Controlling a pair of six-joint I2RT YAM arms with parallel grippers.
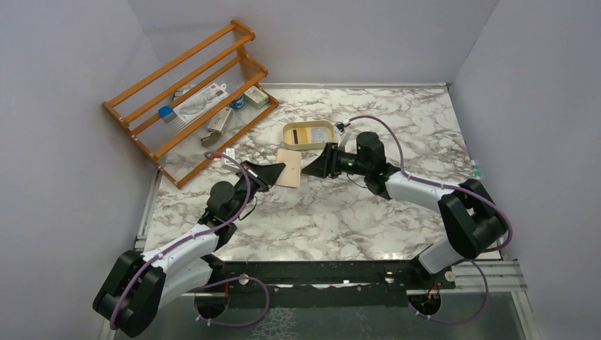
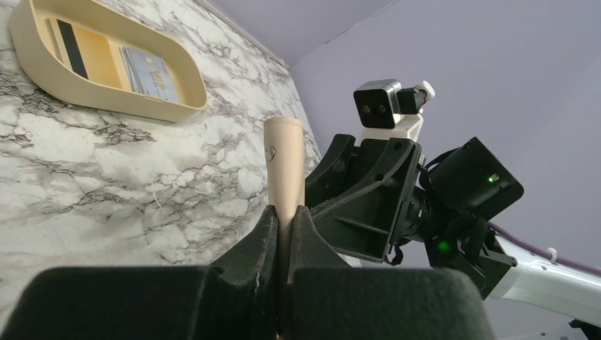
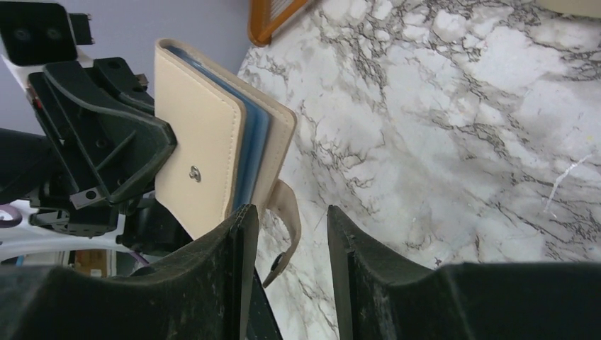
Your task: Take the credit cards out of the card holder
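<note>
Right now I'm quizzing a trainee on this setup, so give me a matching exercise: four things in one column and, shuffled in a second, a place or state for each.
A wallet
B tray
C right gripper
D wooden rack

1 cards lying inside
2 far left of the table
3 jaws apart
4 pinched in the left gripper

Pairs: A-4, B-1, C-3, D-2

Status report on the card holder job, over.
Left pincer shut on card holder. Right pincer open at its snap tab. Blue cards show inside; loose cards in tray. Nothing in the way.
</note>
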